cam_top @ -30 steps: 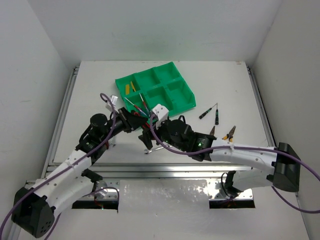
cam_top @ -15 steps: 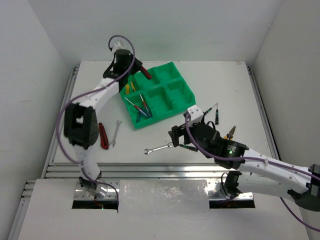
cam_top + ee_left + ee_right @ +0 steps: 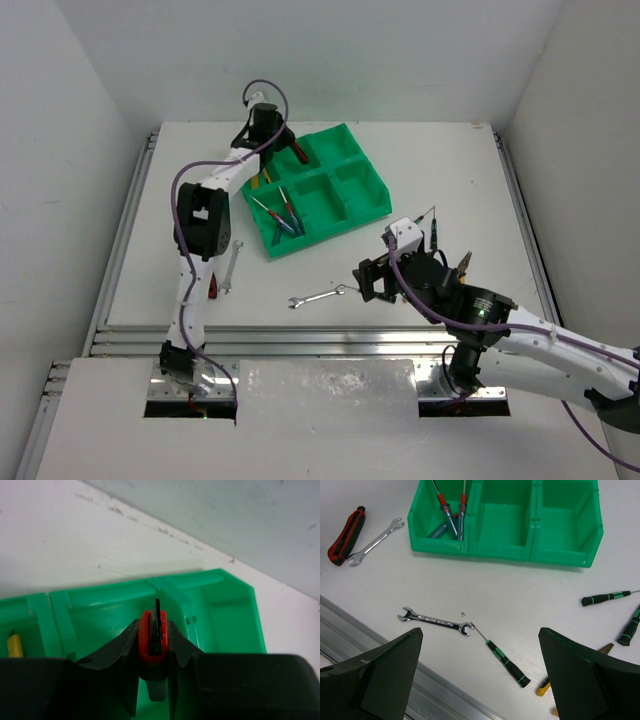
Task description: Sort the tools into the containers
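My left gripper reaches to the far side of the green tray and is shut on a red-handled knife. In the left wrist view the knife is pinched between both fingers above a back compartment. My right gripper is open and empty, hovering over the table. In the right wrist view it is above a silver wrench and a green-black screwdriver. Several screwdrivers lie in a front compartment, and a yellow tool lies in the back left one.
A second wrench and a red-handled knife lie left of the tray. Two screwdrivers and yellow-handled pliers lie at the right. A metal rail runs along the table's near edge.
My left arm swung from the table's middle to the tray's far side with the red knife, then a little right. My right gripper drew back to the right, away from the wrench.
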Motion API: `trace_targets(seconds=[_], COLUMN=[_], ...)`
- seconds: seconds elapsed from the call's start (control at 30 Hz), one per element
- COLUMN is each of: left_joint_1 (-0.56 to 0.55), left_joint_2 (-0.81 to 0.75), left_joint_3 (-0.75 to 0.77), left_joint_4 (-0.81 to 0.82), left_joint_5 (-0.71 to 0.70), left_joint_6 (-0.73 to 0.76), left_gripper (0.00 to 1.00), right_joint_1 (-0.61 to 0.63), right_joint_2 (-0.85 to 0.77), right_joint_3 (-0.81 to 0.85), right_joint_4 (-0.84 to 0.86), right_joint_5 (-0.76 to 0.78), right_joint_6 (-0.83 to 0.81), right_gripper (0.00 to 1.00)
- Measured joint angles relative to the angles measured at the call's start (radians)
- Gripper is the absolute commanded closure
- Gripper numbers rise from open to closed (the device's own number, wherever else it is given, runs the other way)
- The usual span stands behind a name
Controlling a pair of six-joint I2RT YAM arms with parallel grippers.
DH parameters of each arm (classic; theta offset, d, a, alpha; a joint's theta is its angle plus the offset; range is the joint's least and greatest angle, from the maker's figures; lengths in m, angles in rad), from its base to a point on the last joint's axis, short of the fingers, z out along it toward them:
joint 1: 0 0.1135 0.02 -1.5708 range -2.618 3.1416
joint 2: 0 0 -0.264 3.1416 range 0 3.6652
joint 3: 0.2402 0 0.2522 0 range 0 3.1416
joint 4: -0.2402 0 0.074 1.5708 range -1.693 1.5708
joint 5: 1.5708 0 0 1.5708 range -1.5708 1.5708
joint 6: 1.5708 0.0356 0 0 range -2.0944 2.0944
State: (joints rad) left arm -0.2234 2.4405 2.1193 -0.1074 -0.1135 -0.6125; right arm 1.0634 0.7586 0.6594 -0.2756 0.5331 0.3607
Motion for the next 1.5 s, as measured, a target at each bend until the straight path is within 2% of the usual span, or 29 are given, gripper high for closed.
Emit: trace_targets(seconds=[0.03, 0.13, 0.17, 0.2, 0.23, 0.3, 0.33, 0.47, 0.6, 0.67, 0.77, 0.87, 0.97, 1.03, 1.13, 1.33, 1.5], left_joint_1=[-0.001, -0.006, -0.006, -0.006, -0.007, -0.008, -0.008, -0.010, -0.005, 0.007, 0.106, 0.265, 0.328, 0.309, 0.285, 0.267, 0.254], left_joint_2=[0.008, 0.015, 0.012, 0.007, -0.005, -0.043, -0.069, -0.214, -0.449, -0.602, -0.872, -1.038, -1.061, -1.063, -1.090, -1.123, -1.048], left_joint_3=[0.000, 0.000, -0.001, -0.007, -0.018, -0.053, -0.071, -0.081, -0.088, -0.178, -0.488, -0.814, -1.079, -1.241, -1.384, -1.438, -1.438], left_joint_4=[-0.004, -0.014, -0.013, -0.009, -0.007, -0.011, -0.017, -0.105, -0.233, -0.263, -0.272, -0.280, -0.302, -0.324, -0.359, -0.338, -0.295], left_joint_5=[0.008, 0.030, 0.033, 0.038, 0.045, 0.049, 0.048, 0.002, -0.126, -0.186, -0.203, -0.226, -0.245, -0.230, -0.217, -0.249, -0.244], left_joint_6=[-0.005, -0.023, -0.026, -0.031, -0.037, -0.037, -0.035, 0.008, 0.048, 0.041, 0.006, -0.031, -0.056, -0.072, -0.084, -0.093, -0.099], left_gripper=[0.77, 0.54, 0.44, 0.39, 0.28, 0.20, 0.12, 0.01, 0.00, 0.00, 0.00, 0.03, 0.05, 0.05, 0.05, 0.04, 0.08], right_joint_1=[0.000, -0.001, -0.001, -0.001, -0.001, -0.001, -0.001, -0.001, -0.001, -0.002, -0.003, -0.006, -0.008, -0.008, -0.010, -0.014, -0.014], right_joint_2=[0.000, 0.000, 0.000, 0.000, 0.000, 0.001, 0.004, 0.026, 0.045, 0.054, 0.088, 0.126, 0.150, 0.165, 0.188, 0.210, 0.210], right_joint_3=[0.000, 0.000, 0.000, 0.000, 0.000, 0.000, 0.000, 0.000, -0.008, -0.010, -0.010, -0.010, -0.010, -0.010, -0.010, -0.010, -0.010], right_joint_4=[0.000, -0.003, -0.003, -0.003, -0.003, -0.003, -0.002, -0.002, 0.012, 0.013, 0.013, 0.013, 0.013, 0.014, 0.013, 0.013, 0.013], right_joint_5=[0.000, 0.001, 0.001, 0.001, 0.000, 0.000, 0.000, -0.002, -0.003, -0.007, -0.023, -0.045, -0.066, -0.077, -0.100, -0.135, -0.147], right_joint_6=[-0.002, -0.003, -0.003, -0.004, -0.005, -0.010, -0.012, -0.021, -0.022, -0.022, -0.022, -0.023, -0.027, -0.029, -0.029, -0.029, -0.030], right_gripper=[0.01, 0.01, 0.01, 0.01, 0.01, 0.01, 0.01, 0.01, 0.01, 0.01, 0.01, 0.01, 0.01, 0.01, 0.01, 0.01, 0.01])
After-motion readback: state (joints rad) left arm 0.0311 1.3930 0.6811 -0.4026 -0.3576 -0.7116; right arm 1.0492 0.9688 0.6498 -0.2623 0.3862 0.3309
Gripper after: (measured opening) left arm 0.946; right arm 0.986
